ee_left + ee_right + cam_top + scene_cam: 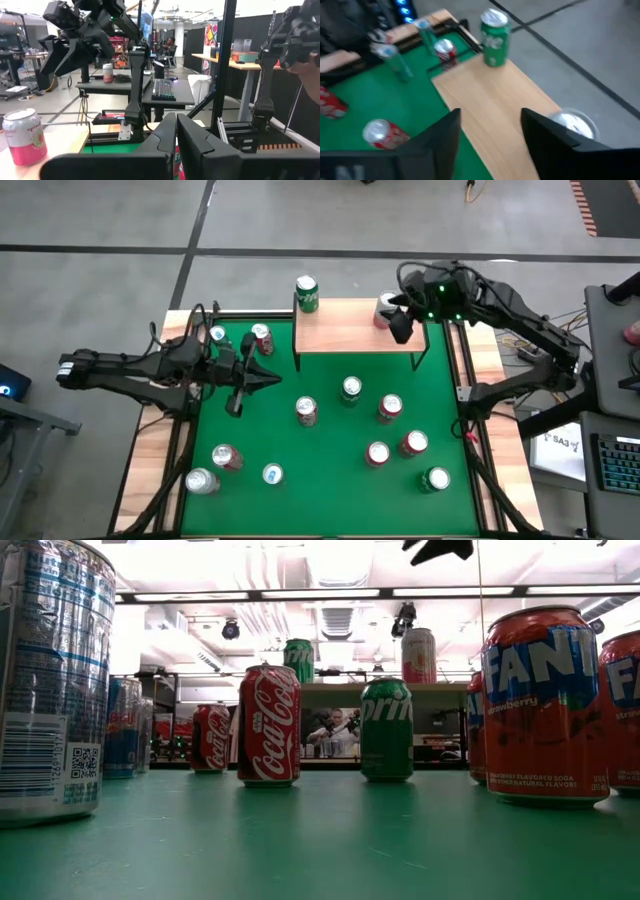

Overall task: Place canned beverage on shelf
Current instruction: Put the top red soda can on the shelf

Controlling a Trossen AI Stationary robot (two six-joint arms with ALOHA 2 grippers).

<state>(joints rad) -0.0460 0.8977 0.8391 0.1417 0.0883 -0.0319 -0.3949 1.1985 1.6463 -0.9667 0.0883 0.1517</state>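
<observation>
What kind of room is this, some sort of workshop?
Most likely a robotics lab or shared workshop: desks with a keyboard and other robot arms stand beyond the green table, and a person sits at a workstation under ceiling strip lights.

Shelf: one
- Cans on shelf: two, a green Sprite can and a pink can
- Cans on green tabletop: eleven, red, green and silver-blue
- Robot arms: two, each with one two-finger gripper
</observation>
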